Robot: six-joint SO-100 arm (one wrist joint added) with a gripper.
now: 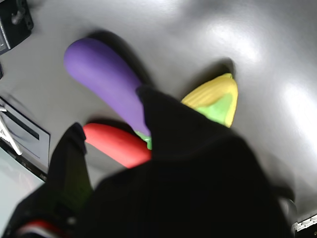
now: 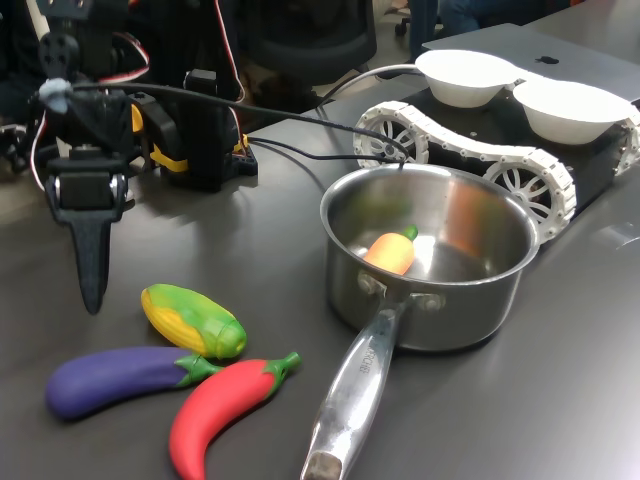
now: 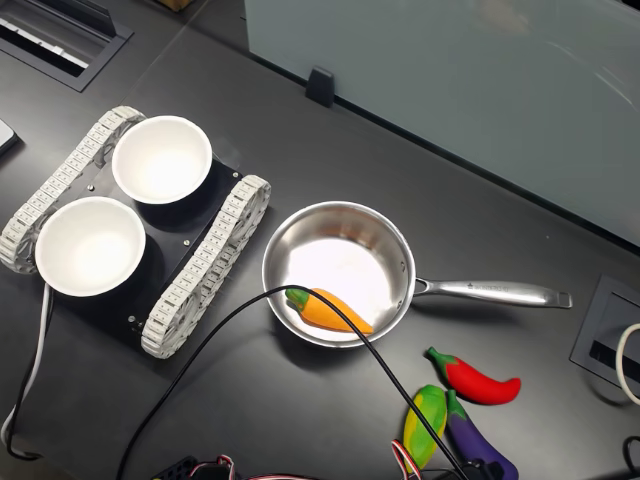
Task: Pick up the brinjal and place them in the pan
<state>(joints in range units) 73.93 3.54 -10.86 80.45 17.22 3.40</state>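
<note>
**Ana:** Dark grey desk [image 2: 260, 210] fills the whole scene, and the biggest thing on it is that tracked rover [image 3: 190, 275] carrying two white bowls [image 3: 162, 158], sitting at nine o'clock from the pan in the second exterior view.

**Ben:** And the pan [image 2: 500, 300], shiny steel, holds one orange carrot [image 2: 392, 252]. In the first exterior view its long handle [image 2: 350, 400] points to six o'clock.

**Ana:** Arm next. The end effector [image 2: 92, 262] hangs point-down above the desk at nine o'clock from the pan in the first exterior view, holding nothing. Its jaws stand part open; the wrist view shows dark blurred fingers.

**Ben:** Now the vegetables. The brinjal [image 2: 120, 380] lies flat on the desk, out of the pan, at about five o'clock below the end effector's tip in the first exterior view, apart from it.

**Ana:** Its green cap meets the red chili [image 2: 222, 408], which lies at three o'clock from it. The corn [image 2: 192, 320] sits just at twelve o'clock of that cap.

**Ben:** Through the wrist view, brinjal [image 1: 106, 82], chili [image 1: 119, 144] and corn [image 1: 215, 99] all crowd around the black fingers.
</note>
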